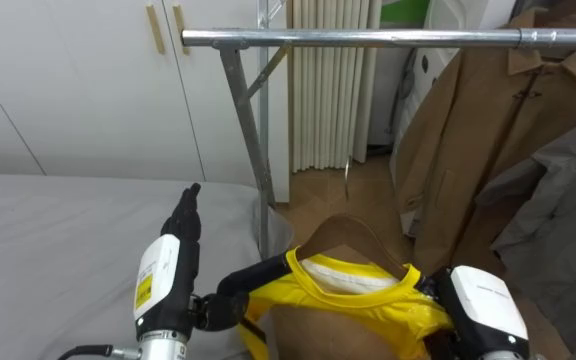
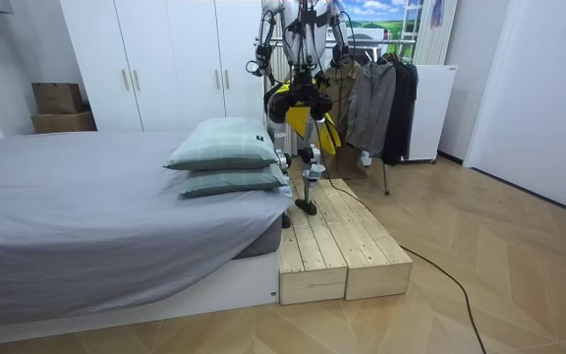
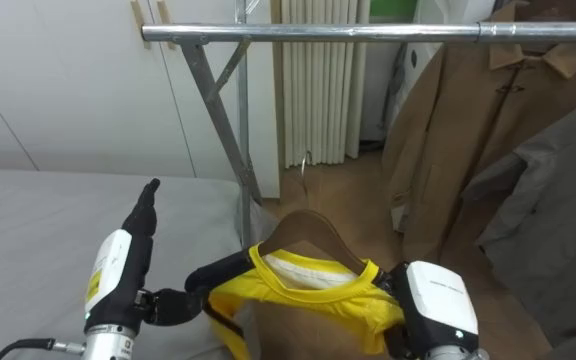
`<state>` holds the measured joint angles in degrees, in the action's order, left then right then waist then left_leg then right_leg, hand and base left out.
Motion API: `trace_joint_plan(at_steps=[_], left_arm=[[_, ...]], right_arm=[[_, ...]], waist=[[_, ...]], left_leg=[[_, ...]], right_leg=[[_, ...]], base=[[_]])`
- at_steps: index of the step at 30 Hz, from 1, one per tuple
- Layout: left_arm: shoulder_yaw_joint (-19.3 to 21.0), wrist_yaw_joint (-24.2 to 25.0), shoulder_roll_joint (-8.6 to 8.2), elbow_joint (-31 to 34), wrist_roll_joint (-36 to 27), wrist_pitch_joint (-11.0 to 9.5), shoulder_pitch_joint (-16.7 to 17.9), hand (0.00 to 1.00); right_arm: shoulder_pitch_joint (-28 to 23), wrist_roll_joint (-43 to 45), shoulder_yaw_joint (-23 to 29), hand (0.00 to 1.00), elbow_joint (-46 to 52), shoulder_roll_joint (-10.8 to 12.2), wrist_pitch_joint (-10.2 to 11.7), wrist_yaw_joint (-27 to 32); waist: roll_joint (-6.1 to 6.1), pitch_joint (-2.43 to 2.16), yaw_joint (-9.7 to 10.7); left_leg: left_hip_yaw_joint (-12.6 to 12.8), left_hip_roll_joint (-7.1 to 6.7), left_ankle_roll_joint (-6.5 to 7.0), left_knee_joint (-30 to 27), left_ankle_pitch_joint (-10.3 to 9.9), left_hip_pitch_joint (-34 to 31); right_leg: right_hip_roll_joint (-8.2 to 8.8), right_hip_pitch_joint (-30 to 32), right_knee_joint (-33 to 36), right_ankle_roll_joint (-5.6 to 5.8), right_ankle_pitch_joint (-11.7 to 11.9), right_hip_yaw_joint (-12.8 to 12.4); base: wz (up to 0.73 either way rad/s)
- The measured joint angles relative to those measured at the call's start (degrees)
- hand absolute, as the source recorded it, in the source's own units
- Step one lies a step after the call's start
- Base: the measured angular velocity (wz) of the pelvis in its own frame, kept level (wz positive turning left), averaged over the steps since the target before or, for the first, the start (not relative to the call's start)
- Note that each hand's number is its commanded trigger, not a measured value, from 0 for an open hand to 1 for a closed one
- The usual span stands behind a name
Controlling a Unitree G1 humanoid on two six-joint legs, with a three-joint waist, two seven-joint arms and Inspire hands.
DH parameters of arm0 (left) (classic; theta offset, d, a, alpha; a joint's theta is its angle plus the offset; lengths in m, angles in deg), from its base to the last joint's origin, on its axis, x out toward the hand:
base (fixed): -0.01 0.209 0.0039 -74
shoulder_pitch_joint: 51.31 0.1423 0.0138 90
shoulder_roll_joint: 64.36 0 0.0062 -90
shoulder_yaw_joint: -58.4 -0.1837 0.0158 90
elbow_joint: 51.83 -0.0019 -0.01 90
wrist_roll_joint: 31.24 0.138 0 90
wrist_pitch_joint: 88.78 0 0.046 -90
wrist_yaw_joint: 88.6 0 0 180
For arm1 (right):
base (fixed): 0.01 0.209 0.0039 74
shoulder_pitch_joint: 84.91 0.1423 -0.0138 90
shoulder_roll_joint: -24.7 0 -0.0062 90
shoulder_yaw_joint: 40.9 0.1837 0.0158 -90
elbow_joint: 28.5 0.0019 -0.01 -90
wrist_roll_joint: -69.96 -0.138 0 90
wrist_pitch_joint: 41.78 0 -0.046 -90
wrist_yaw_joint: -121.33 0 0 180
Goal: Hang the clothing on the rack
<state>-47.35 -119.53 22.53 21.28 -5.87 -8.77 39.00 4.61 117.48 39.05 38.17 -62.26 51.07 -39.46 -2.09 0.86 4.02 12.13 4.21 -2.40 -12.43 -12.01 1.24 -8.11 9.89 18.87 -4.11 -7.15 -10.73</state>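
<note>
Lower left, by the bed [image 1: 48, 230], the left hand [image 1: 160, 280] stands wide, its thumb reaching out to prop one shoulder of the yellow shirt [image 1: 368, 310]. The shirt sits on a wooden hanger [image 1: 353, 235] at bottom centre, under the rail [image 1: 368, 38], probably ready for lifting. Lower right, the right hand [image 1: 483, 300] meets the other shoulder; its grip is shut.

A yellow shirt [image 1: 398, 308] on a hanger [image 1: 348, 220] sits below the rail [image 1: 368, 38], beside a brown coat [image 1: 468, 140]

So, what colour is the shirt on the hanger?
The shirt is yellow; best in the right eye view.
</note>
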Motion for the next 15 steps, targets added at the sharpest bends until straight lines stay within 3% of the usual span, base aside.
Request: trace_joint_plan(at_steps=[1, 3, 6, 15], left_arm=[[0.10, 0.00, 0.42, -0.01, -0.45, 0.00, -0.02, 0.00], [0.41, 0.00, 0.96, -0.13, -1.28, 0.09, -0.01, 0.00], [0.60, 0.00, 1.07, -0.12, -2.23, 0.11, -0.12, 0.00], [0.97, 0.02, 0.48, -0.23, -2.19, 0.11, -0.40, 0.00]], right_arm=[[0.00, -0.02, -0.02, 1.00, 0.00, 0.15, 0.00, 0.00], [0.15, -0.01, -0.08, 1.00, 0.00, 0.48, 0.02, 0.00], [0.46, -0.04, -0.10, 1.00, 0.00, 0.48, 0.02, 0.00], [0.71, -0.02, -0.10, 1.00, 3.80, 0.18, 0.06, 0.02]], waist=[[0.00, 0.00, -0.15], [-0.01, 0.01, -0.30], [0.08, 0.06, -0.81], [0.31, 0.18, -1.32]], left_leg=[[0.14, 0.06, 0.06, 0.22, -0.04, 0.08], [0.66, 0.18, 0.06, 0.40, -0.05, 0.14], [2.23, 0.46, 0.06, 0.40, -0.05, 0.24], [1.65, 0.47, 0.06, 0.70, -0.04, 0.32]], right_leg=[[-0.01, -0.31, -0.34, -0.95, 0.68, -0.01], [-0.03, -0.52, -0.88, -1.36, 0.93, 0.01], [-0.10, -0.74, -1.18, -1.41, 0.93, 0.00], [-0.16, -1.13, -2.26, -1.50, 0.93, -0.07]], base=[[0.00], [0.00], [0.00], [0.00]])
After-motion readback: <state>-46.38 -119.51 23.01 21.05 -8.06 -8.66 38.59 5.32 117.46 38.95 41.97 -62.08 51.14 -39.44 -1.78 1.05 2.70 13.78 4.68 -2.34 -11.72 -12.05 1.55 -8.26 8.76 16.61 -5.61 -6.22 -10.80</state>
